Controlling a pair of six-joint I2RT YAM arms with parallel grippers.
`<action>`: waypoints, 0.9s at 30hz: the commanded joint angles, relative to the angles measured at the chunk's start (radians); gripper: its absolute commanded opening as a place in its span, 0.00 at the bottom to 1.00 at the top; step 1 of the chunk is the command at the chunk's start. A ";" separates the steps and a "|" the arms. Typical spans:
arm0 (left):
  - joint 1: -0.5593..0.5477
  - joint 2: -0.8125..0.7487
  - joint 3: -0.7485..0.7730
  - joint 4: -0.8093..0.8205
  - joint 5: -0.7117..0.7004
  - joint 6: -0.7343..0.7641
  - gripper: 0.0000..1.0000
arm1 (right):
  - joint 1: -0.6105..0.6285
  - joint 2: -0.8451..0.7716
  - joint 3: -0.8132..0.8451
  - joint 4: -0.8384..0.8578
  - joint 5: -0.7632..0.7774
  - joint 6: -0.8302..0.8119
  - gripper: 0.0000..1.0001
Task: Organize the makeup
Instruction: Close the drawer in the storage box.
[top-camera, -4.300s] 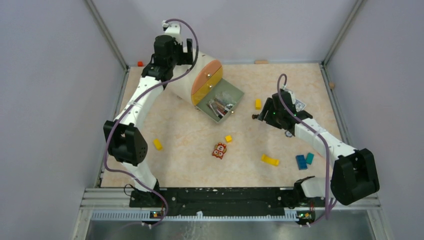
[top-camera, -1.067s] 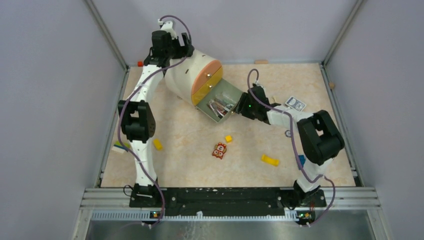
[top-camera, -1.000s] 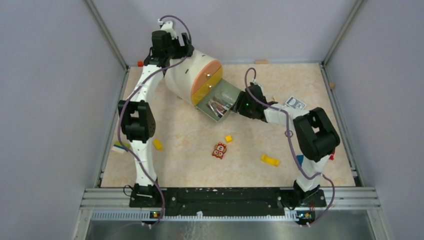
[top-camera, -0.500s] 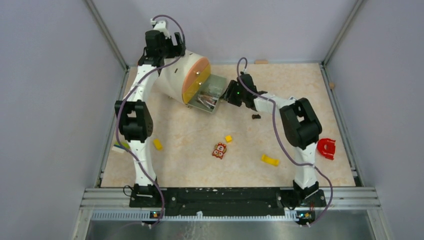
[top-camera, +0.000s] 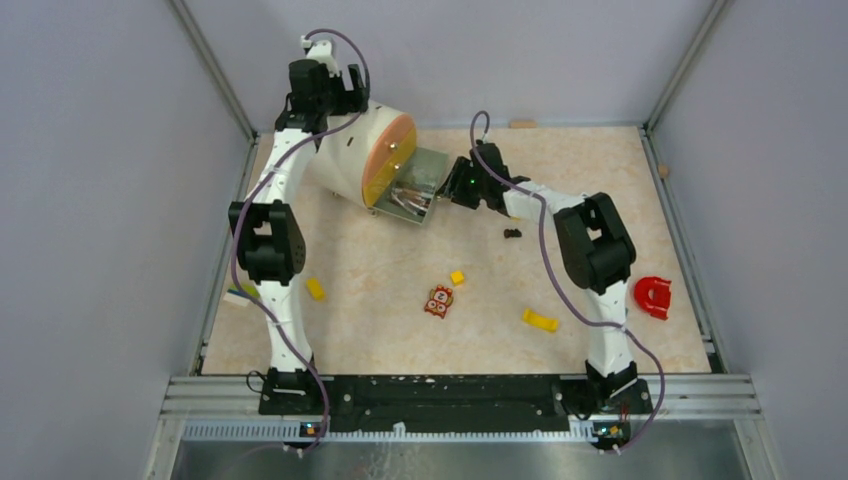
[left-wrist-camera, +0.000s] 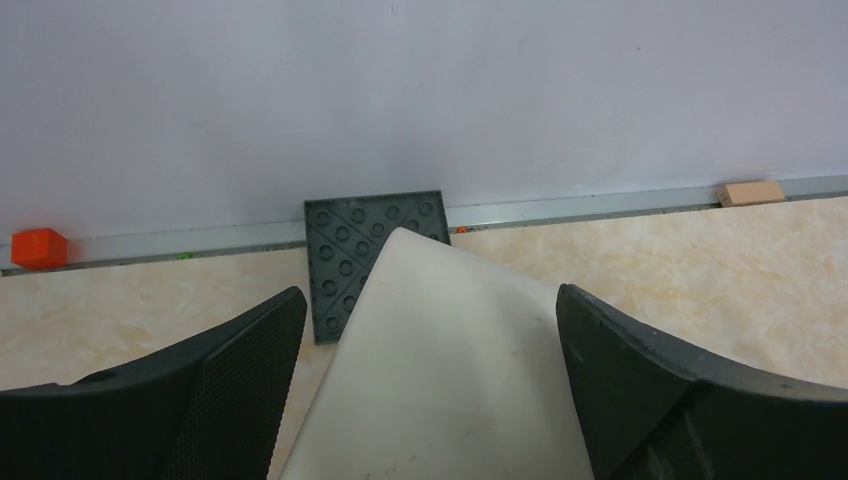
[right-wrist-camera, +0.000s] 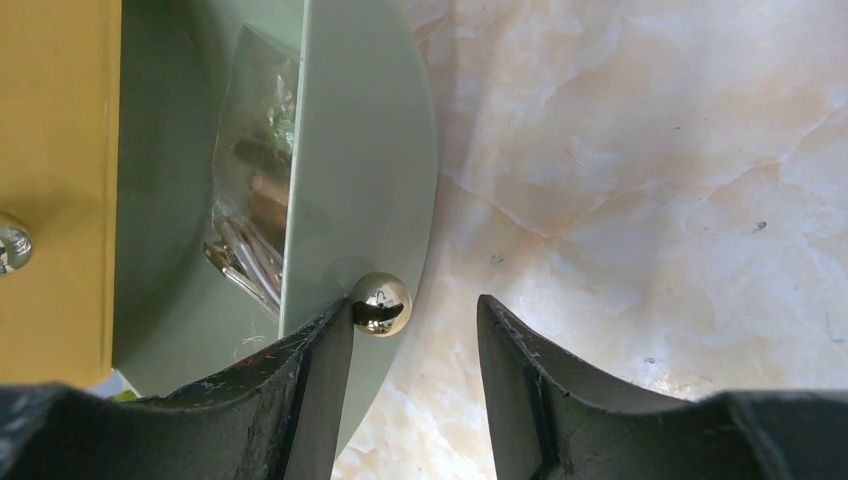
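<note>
Table: marbled top seen from above, arm bases at 6 o'clock.
Organiser: white drum with peach and yellow fronts, set at 11 o'clock on the table, its face turned toward 4 o'clock.
Left gripper: jaws spread to their widest astride the organiser's white back; whether it was pinched could not be told.
Right gripper: jaws parted about halfway, nothing clasped; placed at 3 o'clock of the drawer front.
Green drawer: drawn partly out of the organiser; its closing was judged to be the step in hand.
Makeup: sticks laid inside the green drawer.
Knob: shiny ball on the drawer front, touched by one finger's tip, the other finger apart from it. A straight push toward 10 o'clock was judged to be called for next, the organiser being braced from behind.
Loose pieces: a small black item, kind not told, lay at 4 o'clock of the right gripper, possibly yet to be stowed. Yellow blocks, a toy figure and a red piece lay well apart toward 5 o'clock. Nothing was seen in the drawer's path.
</note>
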 joint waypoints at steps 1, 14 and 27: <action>-0.044 0.024 -0.015 -0.120 0.074 -0.017 0.99 | 0.072 0.029 0.018 0.109 -0.045 0.033 0.50; -0.039 0.041 0.002 -0.147 0.020 -0.004 0.99 | 0.146 -0.011 -0.040 0.097 -0.096 0.026 0.47; -0.016 0.049 0.006 -0.164 0.001 -0.012 0.99 | 0.155 -0.104 -0.157 0.073 0.003 -0.062 0.47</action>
